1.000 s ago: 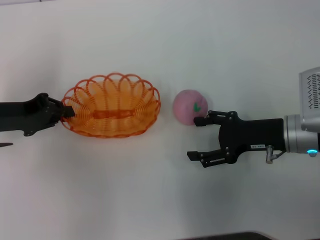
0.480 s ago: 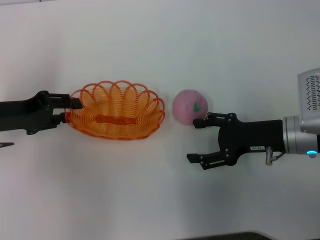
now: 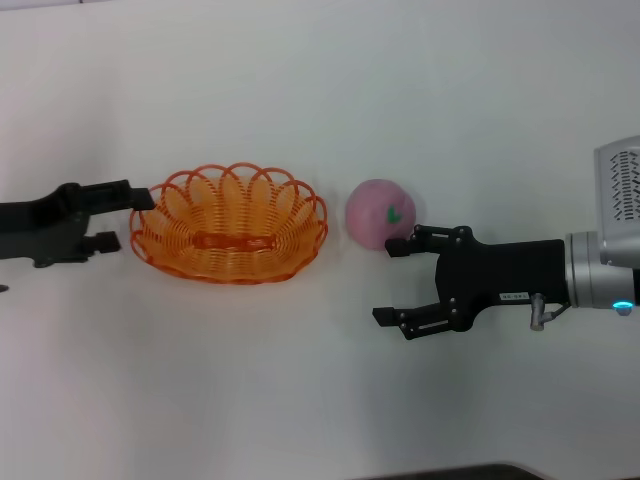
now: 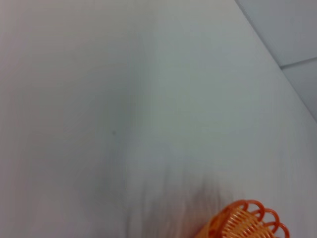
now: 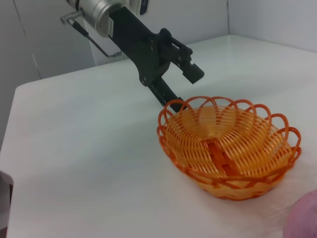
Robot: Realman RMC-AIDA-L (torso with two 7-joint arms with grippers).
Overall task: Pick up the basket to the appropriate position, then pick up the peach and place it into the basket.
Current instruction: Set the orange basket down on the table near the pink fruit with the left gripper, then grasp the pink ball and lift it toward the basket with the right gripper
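The orange wire basket [image 3: 228, 222] sits flat on the white table [image 3: 300, 90], left of centre. My left gripper [image 3: 125, 218] is open and empty at the basket's left end, with its far fingertip close to the rim. The pink peach [image 3: 380, 213] with a green leaf mark lies just right of the basket. My right gripper [image 3: 388, 280] is open and empty just in front and right of the peach, its far fingertip almost against it. The right wrist view shows the basket [image 5: 228, 148], the left gripper [image 5: 181, 87] behind it and an edge of the peach [image 5: 304, 218]. The left wrist view shows only the basket's rim [image 4: 247, 223].
The white housing at the right edge of the head view is part of my right arm. A dark edge [image 3: 450, 472] runs along the near side of the table. White table surface [image 3: 250, 380] lies in front of the basket.
My left gripper let go of the basket, opened and drew back a little to the left. The basket shifted right and settled flat. My right arm barely moved.
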